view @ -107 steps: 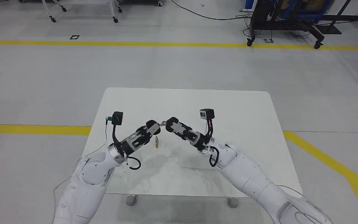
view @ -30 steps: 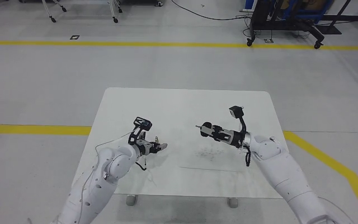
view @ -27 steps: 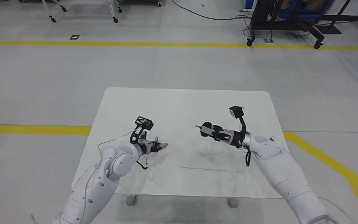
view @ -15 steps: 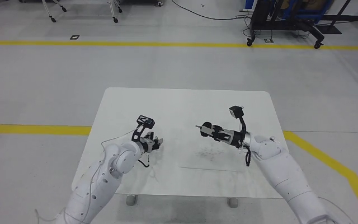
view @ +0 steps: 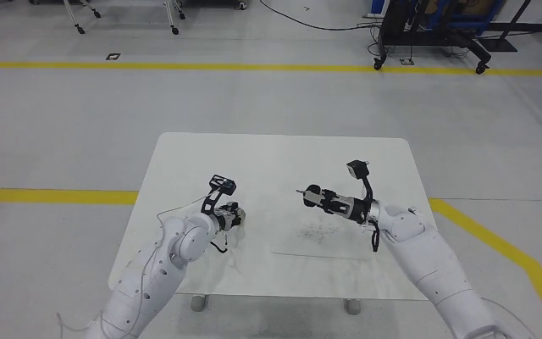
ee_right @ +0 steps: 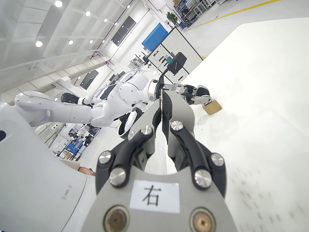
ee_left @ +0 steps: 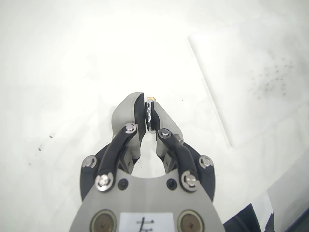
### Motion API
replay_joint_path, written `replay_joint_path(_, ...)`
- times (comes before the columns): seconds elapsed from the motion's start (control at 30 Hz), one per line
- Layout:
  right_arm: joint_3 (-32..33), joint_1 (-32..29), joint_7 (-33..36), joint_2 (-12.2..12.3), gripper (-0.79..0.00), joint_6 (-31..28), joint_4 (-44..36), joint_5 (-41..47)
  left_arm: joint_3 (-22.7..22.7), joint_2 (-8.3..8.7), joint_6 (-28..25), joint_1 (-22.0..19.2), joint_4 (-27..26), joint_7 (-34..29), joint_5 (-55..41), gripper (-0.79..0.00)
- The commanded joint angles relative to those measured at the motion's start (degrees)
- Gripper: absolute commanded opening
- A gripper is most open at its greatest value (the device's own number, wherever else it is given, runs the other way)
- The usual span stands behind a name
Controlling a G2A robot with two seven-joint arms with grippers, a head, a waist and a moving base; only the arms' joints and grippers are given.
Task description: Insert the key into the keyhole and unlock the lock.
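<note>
A brass padlock [ee_right: 212, 107] rests on the white table [view: 279, 157], left of the middle. My left gripper [ee_left: 147, 112] is shut on its silver shackle [ee_left: 149, 119], and a bit of brass body [ee_left: 151, 97] shows past the fingertips. In the top view the left gripper [view: 235, 216] points down at the table. My right gripper [view: 305, 195] hovers at the table's middle, a few hands' widths right of the lock, fingers pressed together [ee_right: 162, 102]. A thin key tip [view: 297, 193] sticks out of it toward the lock.
A thin white mat [view: 339, 241] with dark specks lies on the table under the right gripper; its edge [ee_left: 207, 90] runs close beside the left gripper. The table's front edge [view: 279, 292] is near both arms. The far half of the table is free.
Since 3.6 s ago the grippers, then tip to tip at mid-table, have parted. Over the last second the left gripper closed on the lock on the table. The right arm, after drawing back to the right, stayed still.
</note>
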Motion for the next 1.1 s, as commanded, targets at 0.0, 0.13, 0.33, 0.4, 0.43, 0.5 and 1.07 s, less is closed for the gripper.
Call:
replay_joint_path(0.0,0.0,0.0,0.0,0.0,-0.785,0.0,0.0,0.0,-0.5,0.02,-0.7,0.2,-0.3,0.5,-0.9,-0.785)
replay_joint_path(0.13,0.0,0.0,0.0,0.0,-0.785,0.0,0.0,0.0,-2.4,0.14,-2.8,1.1,-1.2,2.5,-4.7,-0.785)
replay_joint_path(0.33,0.0,0.0,0.0,0.0,-0.785,0.0,0.0,0.0,-8.3,0.68,-13.8,4.4,-3.1,7.9,-19.6,-0.785)
replay_joint_path(0.4,0.0,0.0,0.0,0.0,-0.785,0.0,0.0,0.0,-10.7,0.95,-19.6,5.7,-3.0,9.0,-26.5,-0.785)
replay_joint_path(0.43,0.0,0.0,0.0,0.0,-0.785,0.0,0.0,0.0,-11.7,1.13,-22.0,6.2,-2.8,9.0,-28.9,-0.785)
replay_joint_path(0.5,0.0,0.0,0.0,0.0,-0.785,0.0,0.0,0.0,-13.2,1.41,-26.3,7.1,-2.6,8.6,-32.9,-0.785)
replay_joint_path(1.07,-0.7,-0.4,-1.5,-0.2,-0.785,2.2,-2.9,-2.8,-13.5,2.26,-39.6,6.5,4.2,-4.7,-73.7,-0.785)
